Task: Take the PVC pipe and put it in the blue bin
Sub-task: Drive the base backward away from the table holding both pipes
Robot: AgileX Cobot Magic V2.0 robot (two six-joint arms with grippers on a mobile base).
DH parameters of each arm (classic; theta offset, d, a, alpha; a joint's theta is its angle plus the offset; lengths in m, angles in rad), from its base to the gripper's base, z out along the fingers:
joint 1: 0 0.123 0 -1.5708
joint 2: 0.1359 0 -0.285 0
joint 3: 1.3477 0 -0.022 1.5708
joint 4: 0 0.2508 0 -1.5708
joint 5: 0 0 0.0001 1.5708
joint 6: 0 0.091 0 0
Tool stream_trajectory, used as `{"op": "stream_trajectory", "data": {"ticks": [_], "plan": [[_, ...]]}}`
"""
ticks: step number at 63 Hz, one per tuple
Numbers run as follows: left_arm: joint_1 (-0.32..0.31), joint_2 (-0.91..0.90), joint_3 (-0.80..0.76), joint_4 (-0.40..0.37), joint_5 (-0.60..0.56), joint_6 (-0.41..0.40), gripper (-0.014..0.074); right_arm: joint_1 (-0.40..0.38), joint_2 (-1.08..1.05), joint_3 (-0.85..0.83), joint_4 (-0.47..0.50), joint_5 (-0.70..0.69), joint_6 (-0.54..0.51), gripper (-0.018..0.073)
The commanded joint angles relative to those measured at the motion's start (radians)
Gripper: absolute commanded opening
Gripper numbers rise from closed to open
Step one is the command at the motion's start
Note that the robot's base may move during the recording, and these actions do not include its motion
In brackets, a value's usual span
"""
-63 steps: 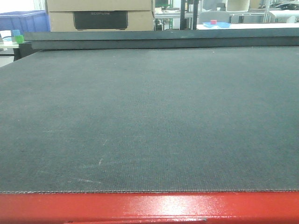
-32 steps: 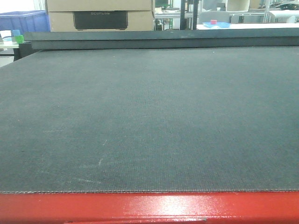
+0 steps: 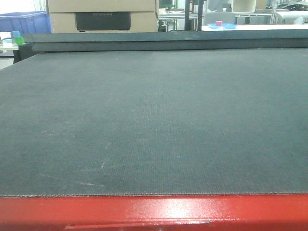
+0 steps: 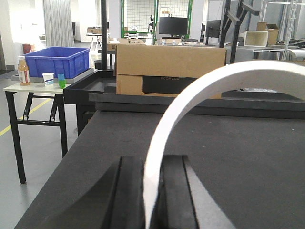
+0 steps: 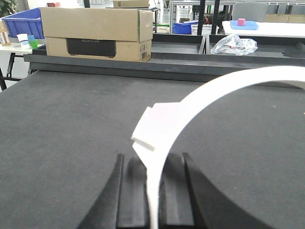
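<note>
In the left wrist view a white curved PVC pipe [image 4: 200, 93] arcs up and to the right from between my left gripper's [image 4: 152, 162] black jaws, which are shut on its lower end. A second white curved piece [image 5: 214, 88], with a stepped collar near the jaws, is clamped the same way in my right gripper [image 5: 151, 160]. The blue bin [image 4: 57, 61] stands on a small side table beyond the table's far left corner, also seen as the blue bin [image 3: 24, 21] and the blue bin [image 5: 21, 21]. Neither arm shows in the front view.
The dark grey table mat [image 3: 154, 120] has a red front edge [image 3: 154, 211]. A cardboard box [image 5: 97, 31] sits at the back left. A crumpled plastic bag [image 5: 233, 44] lies at the back right. Cups and a bottle [image 4: 24, 71] stand beside the bin.
The front view has shifted slightly, so the red edge sits a little higher in the frame and the background a little further left. Nothing on the mat has changed.
</note>
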Motion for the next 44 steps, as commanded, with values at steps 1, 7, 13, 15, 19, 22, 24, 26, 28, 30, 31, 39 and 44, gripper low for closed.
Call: {"op": "stream_trajectory", "data": {"ticks": [1, 7, 13, 15, 19, 22, 24, 26, 28, 30, 31, 39, 44], "plan": [[-0.004, -0.006, -0.001, -0.009, -0.023, -0.003, -0.0111, 0.0, -0.003, 0.002, -0.013, -0.028, -0.003, -0.0168], [-0.004, -0.006, -0.001, -0.009, -0.023, -0.003, -0.0111, 0.0, -0.003, 0.002, -0.013, -0.028, -0.003, -0.0168], [-0.004, -0.006, -0.001, -0.009, -0.023, -0.003, -0.0111, 0.0, -0.003, 0.002, -0.013, -0.028, -0.003, -0.0168], [-0.004, -0.006, -0.001, -0.009, -0.023, -0.003, -0.0111, 0.0, -0.003, 0.002, -0.013, -0.028, -0.003, -0.0168], [-0.004, -0.006, -0.001, -0.009, -0.023, -0.003, -0.0111, 0.0, -0.003, 0.002, -0.013, -0.028, -0.003, -0.0168], [-0.004, -0.006, -0.001, -0.009, -0.023, -0.003, -0.0111, 0.0, -0.003, 0.002, -0.013, -0.028, -0.003, -0.0168], [-0.004, -0.006, -0.001, -0.009, -0.023, -0.003, -0.0111, 0.0, -0.003, 0.002, -0.013, -0.028, -0.003, -0.0168], [-0.004, -0.006, -0.001, -0.009, -0.023, -0.003, -0.0111, 0.0, -0.003, 0.002, -0.013, -0.028, -0.003, -0.0168], [-0.004, -0.006, -0.001, -0.009, -0.023, -0.003, -0.0111, 0.0, -0.003, 0.002, -0.013, -0.028, -0.003, -0.0168], [-0.004, -0.006, -0.001, -0.009, -0.023, -0.003, -0.0111, 0.0, -0.003, 0.002, -0.013, -0.028, -0.003, -0.0168], [-0.004, -0.006, -0.001, -0.009, -0.023, -0.003, -0.0111, 0.0, -0.003, 0.002, -0.013, -0.028, -0.003, -0.0168], [-0.004, -0.006, -0.001, -0.009, -0.023, -0.003, -0.0111, 0.0, -0.003, 0.002, -0.013, -0.028, -0.003, -0.0168], [-0.004, -0.006, -0.001, -0.009, -0.023, -0.003, -0.0111, 0.0, -0.003, 0.002, -0.013, -0.028, -0.003, -0.0168]]}}
